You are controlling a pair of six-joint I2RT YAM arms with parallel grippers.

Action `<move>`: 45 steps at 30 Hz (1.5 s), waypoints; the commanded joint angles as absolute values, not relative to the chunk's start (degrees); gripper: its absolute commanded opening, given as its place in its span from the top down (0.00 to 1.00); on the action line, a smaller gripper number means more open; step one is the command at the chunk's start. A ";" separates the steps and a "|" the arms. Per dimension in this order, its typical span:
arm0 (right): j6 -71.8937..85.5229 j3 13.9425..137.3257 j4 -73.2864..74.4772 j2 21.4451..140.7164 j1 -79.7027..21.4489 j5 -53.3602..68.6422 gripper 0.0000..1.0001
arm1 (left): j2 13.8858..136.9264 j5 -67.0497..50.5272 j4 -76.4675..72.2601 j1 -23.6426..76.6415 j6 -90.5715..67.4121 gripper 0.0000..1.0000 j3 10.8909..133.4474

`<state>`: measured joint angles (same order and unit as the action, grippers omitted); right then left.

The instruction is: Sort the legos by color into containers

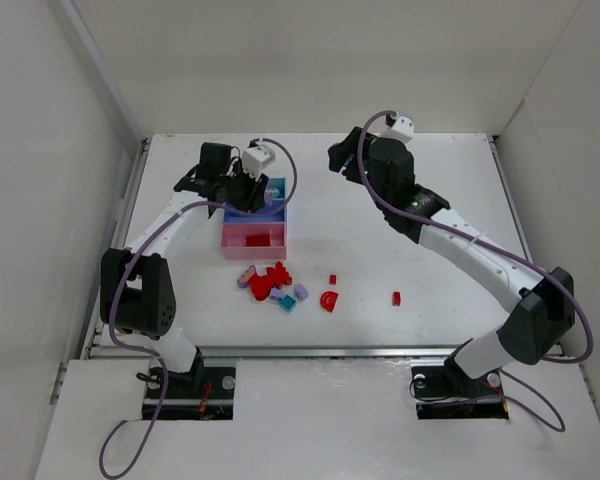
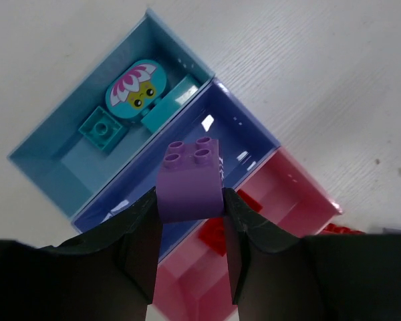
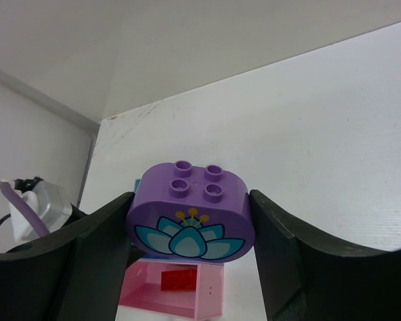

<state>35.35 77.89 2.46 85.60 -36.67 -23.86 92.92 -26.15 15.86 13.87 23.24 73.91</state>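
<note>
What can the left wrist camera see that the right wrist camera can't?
Only left wrist: the left claw gripping a square lilac brick over the purple-blue tray, and teal bricks lying in the light blue tray. Only right wrist: the right claw gripping a rounded purple brick with a flower print, plus the back wall. Both: the pink tray with a red brick inside.

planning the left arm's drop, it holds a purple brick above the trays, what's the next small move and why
Probably lower the left claw slightly and open it: its purple brick hangs over the purple-blue tray, the matching colour, while teal pieces lie in the light blue tray and a red brick in the pink tray.
</note>
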 commanded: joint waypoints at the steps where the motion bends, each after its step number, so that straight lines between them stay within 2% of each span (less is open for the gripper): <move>1: 34.54 77.96 -0.18 85.08 -36.21 -24.87 1.00 | 92.27 -21.01 11.51 13.63 29.27 1.00 72.86; 4: 33.93 77.96 -0.18 85.08 -36.21 -24.17 1.00 | 94.47 -20.48 11.51 13.62 29.27 1.00 74.35; 6: 33.93 77.96 -0.18 85.08 -36.21 -23.65 1.00 | 95.71 -21.17 12.47 13.10 28.04 0.95 75.31; 10: 32.87 77.43 -0.18 84.56 -36.21 -23.12 1.00 | 97.91 -21.80 15.46 13.10 28.04 0.70 77.69; 12: 31.82 77.43 -0.18 84.55 -36.21 -23.12 1.00 | 99.22 -22.32 18.01 13.10 28.04 0.63 78.48; 17: 30.15 77.43 -0.18 84.02 -36.21 -23.12 1.00 | 98.18 -22.85 19.16 13.10 30.23 0.32 78.49; 18: 29.54 77.95 -0.18 84.02 -36.21 -23.12 1.00 | 98.17 -22.85 19.16 13.10 30.23 0.24 79.01; 26: 28.12 82.87 -0.18 91.66 -36.21 -12.58 1.00 | 95.28 -21.81 19.16 9.16 18.67 0.22 86.22; 28: 28.12 86.11 -0.18 96.38 -36.74 -8.80 1.00 | 93.79 -18.65 17.76 7.30 14.17 0.22 86.22; 31: 28.12 92.51 1.14 104.28 -37.87 -3.62 0.97 | 90.98 -6.64 17.75 3.35 6.96 0.22 85.52; 37: 28.12 106.95 5.44 119.34 -40.25 6.66 0.92 | 86.05 -0.70 17.06 -0.62 5.09 0.22 78.07; 39: 28.12 110.47 5.98 122.95 -40.87 7.21 0.89 | 84.21 -0.70 17.05 -0.62 5.62 0.22 76.82; 45: 28.12 112.50 5.98 126.29 -42.10 7.21 0.69 | 82.97 -1.76 17.58 -0.62 6.15 0.22 75.06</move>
